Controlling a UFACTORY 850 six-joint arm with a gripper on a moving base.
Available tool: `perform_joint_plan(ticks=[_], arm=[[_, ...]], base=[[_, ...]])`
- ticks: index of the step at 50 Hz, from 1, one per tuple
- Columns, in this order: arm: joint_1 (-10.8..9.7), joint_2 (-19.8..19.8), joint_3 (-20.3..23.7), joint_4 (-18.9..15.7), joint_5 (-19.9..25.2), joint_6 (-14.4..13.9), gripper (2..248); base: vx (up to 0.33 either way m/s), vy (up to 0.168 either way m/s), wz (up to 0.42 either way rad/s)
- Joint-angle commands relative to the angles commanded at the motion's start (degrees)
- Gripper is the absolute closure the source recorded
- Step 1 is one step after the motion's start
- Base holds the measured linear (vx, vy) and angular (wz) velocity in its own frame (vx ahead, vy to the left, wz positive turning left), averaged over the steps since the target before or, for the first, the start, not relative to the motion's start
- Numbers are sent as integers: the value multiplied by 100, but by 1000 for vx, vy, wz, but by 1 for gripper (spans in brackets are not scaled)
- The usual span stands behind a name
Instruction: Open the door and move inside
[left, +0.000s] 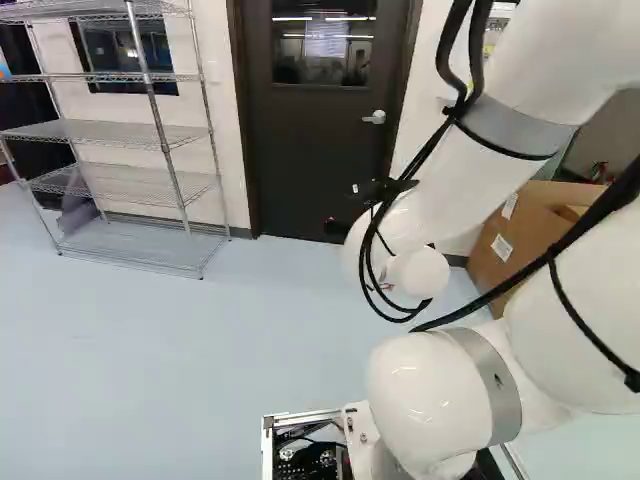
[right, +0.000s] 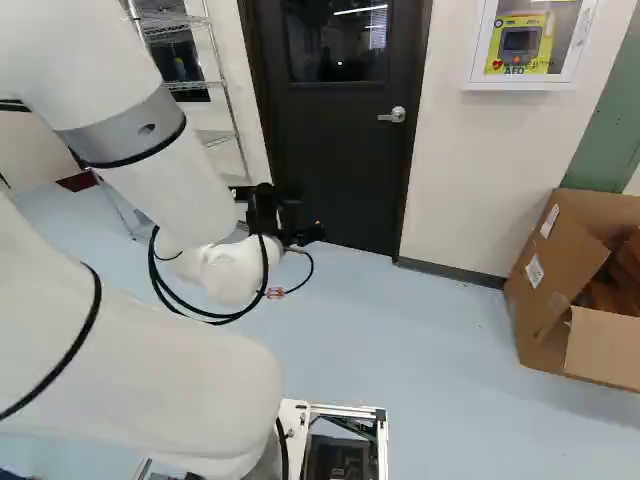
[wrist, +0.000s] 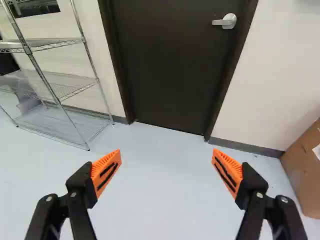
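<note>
1 dark door (right: 345, 160) with 1 lever handle (right: 397, 115) is seen closed ahead of the gripper (right: 300, 218). Its 2 fingers (wrist: 102, 167) are spread wide, nothing held. The door is flanked by 1 wire rack (left: 130, 132) and 1 cardboard box (right: 550, 280).

One robot arm (left: 450, 190) and one gripper (right: 303, 212), with two fingers (wrist: 79, 187) and two orange pads (wrist: 106, 172), share a room with one dark door (wrist: 165, 65), one door handle (wrist: 227, 21), one door pane (right: 335, 45), one metal rack (left: 152, 95) of five shelves (left: 125, 132), one wall cabinet (right: 520, 86) holding one yellow device (right: 520, 45), and one cardboard box (right: 560, 270) bearing two white labels (right: 535, 271)
</note>
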Motion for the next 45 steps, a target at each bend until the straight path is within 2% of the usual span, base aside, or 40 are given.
perform_joint_plan(ticks=[45], arm=[[0, 0, 0, 0, 0, 0, 3]], base=[[138, 5, -9]])
